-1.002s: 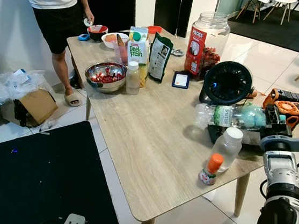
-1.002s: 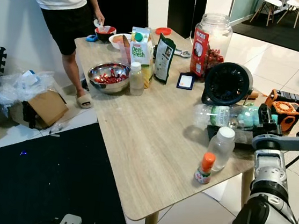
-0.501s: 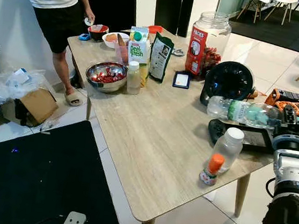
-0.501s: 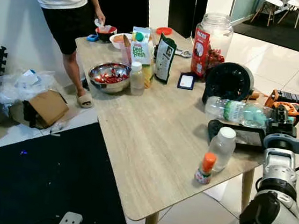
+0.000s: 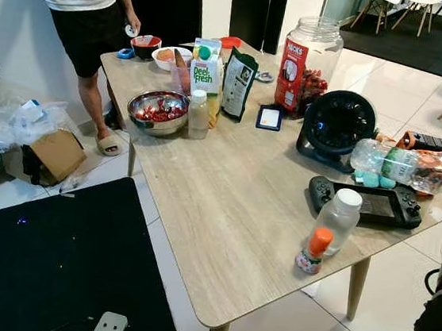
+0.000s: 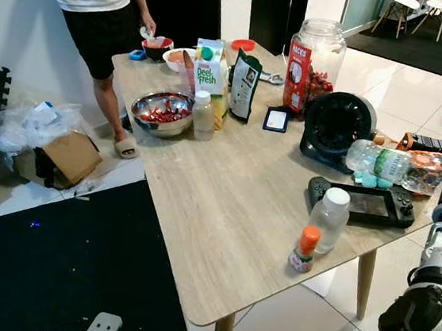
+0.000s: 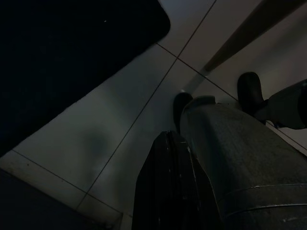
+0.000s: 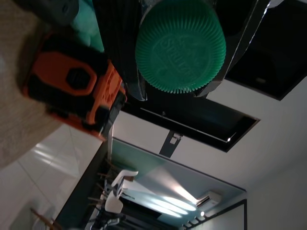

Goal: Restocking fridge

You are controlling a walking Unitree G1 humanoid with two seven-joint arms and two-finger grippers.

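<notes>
1. Right wrist view: the right gripper (image 8: 180, 72) pinches a water bottle (image 5: 401, 164) at its green cap (image 8: 180, 46).
2. The bottle lies sideways above the table's (image 5: 231, 215) far right edge, beside the black fan (image 5: 338, 123).
3. Left gripper (image 7: 168, 191): fingers pressed together, over floor.

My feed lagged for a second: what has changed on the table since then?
The right tool, shut on the water bottle, has carried it rightward off the handheld console, held lying flat over the table's right edge. The white-capped bottle, fan and steel bowl stayed put.
</notes>
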